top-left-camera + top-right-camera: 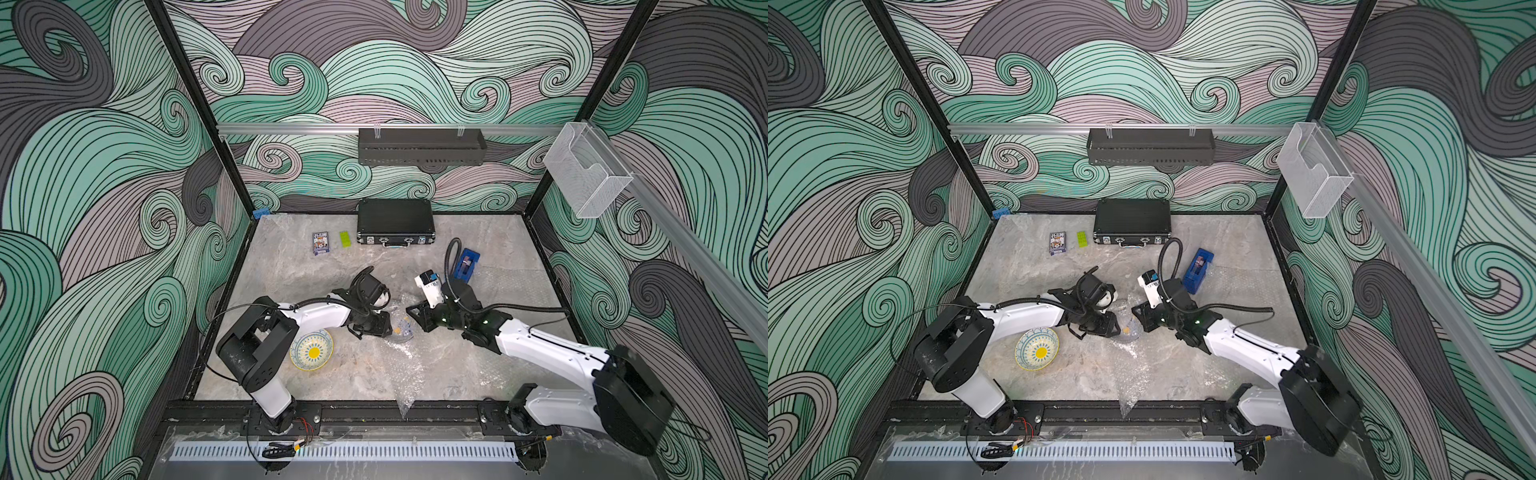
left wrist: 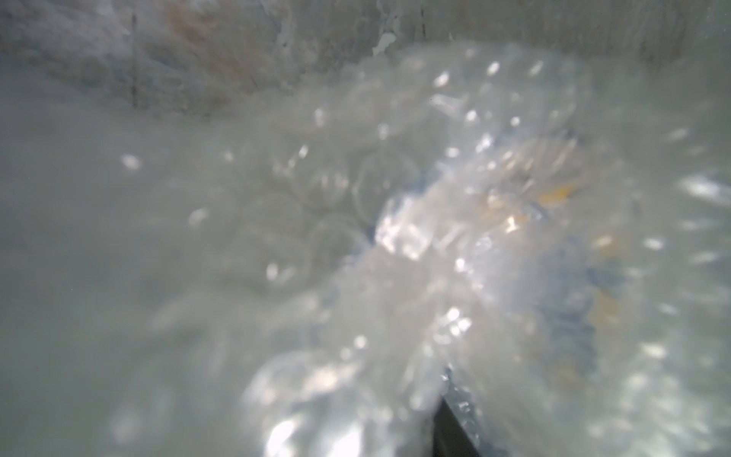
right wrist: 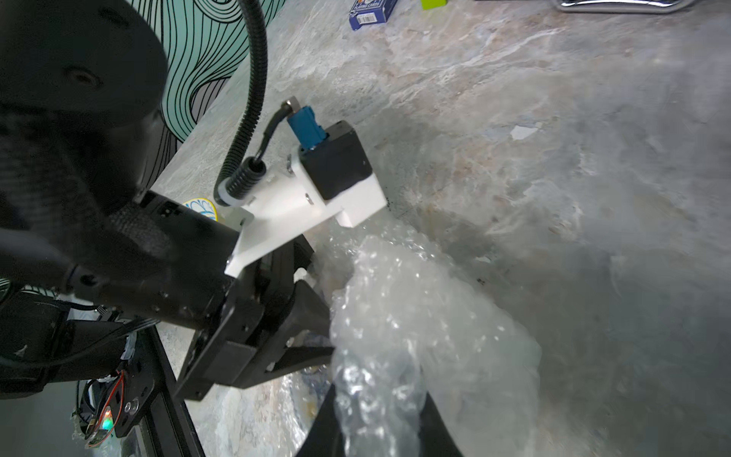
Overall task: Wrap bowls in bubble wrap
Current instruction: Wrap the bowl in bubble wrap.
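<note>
**A:** What is going on across the surface (image 1: pixel 365 374)?

**B:** In both top views the two arms are meeting at the centre of the frame over a bunched sheet of bubble wrap (image 1: pixel 402 332). It is bulging around the darker bowl (image 2: pixel 569 316). I judge that the first bowl is being wrapped and is only partly covered.

**A:** And the cream bowl (image 1: pixel 311 351)?

**B:** It is sitting bare, lower left of centre, partly under the left arm.

**A:** What are the fingers doing?

**B:** The right fingers (image 3: pixel 322 431), at the bottom edge of the right wrist view, are pinching a fold of wrap. The left fingers (image 3: pixel 312 308) are standing apart with their tips buried in plastic. I cannot tell whether they are gripping anything.

**A:** What is the next move calling for?

**B:** Probably drawing that fold over the bowl while the other side is pinning it, gently, as the wrap looks springy.

**A:** What is hard to make out?

**B:** The left wrist view is showing mostly blurred bubbles, and the bowl is appearing only as blue and yellow smears. Its rim is hidden.
</note>
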### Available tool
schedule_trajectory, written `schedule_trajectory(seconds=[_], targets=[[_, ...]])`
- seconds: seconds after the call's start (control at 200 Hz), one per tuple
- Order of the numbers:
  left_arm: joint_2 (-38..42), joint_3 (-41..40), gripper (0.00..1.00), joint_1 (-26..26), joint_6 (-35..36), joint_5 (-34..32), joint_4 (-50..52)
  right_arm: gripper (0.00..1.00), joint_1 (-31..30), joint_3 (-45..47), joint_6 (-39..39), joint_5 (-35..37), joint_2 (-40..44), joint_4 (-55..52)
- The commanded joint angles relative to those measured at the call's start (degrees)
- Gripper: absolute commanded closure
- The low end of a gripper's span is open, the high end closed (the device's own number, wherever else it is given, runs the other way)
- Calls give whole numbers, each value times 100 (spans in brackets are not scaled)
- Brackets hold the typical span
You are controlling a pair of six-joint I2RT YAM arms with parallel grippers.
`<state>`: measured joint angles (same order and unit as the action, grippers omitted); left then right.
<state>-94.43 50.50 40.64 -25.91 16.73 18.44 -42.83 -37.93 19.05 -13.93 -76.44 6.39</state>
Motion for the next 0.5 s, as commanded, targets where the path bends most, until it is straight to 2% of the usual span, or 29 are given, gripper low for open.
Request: schedule_trajectory(seconds=[0.0, 0.27, 0.49], targets=[[-59, 139, 62, 27, 99, -3, 97, 79, -174, -263, 58, -83, -535, 357], [94, 36, 63, 23, 76, -15, 59, 82, -404, -650, 2, -197, -1662, 321], [545, -213, 51, 19, 30, -238, 116, 85, -415, -620, -65, -215, -1844, 227]])
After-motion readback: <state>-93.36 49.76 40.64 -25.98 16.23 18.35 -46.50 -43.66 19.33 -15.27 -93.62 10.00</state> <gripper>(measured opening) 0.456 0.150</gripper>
